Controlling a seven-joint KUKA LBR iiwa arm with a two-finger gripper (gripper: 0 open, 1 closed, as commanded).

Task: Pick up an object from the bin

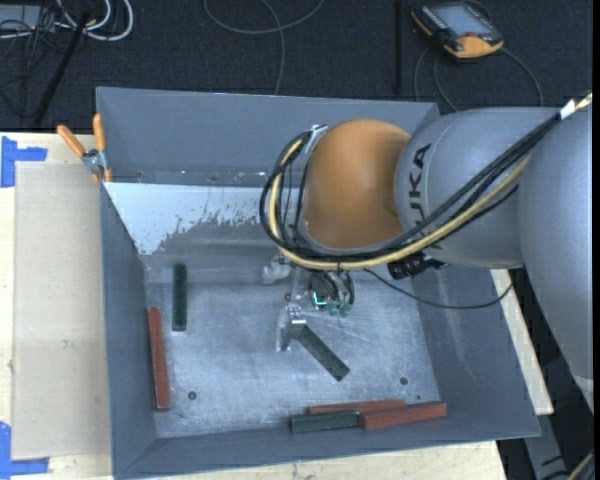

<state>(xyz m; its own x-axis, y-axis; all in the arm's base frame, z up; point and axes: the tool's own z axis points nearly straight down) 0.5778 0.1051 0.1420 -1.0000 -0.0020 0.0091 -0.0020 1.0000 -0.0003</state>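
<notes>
Grey metal bin (230, 138), scuffed floor. Gripper (292, 334) is at the upper end of a slanted dark green flat bar (326, 359) lying mid-floor; whether it is spread or closed cannot be told. Left side: a dark green stick (180, 296) and a reddish-brown stick (158, 358). Front wall: a green strip (325, 422) and two brown strips (405, 414).

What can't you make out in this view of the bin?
1. Camera view: whether the claw touches the dark green flat bar mid-bin; the claw covers the bar's upper end.
2. Camera view: part of the grey metal bin's right wall and floor, hidden by the orange cover and grey arm.
</notes>
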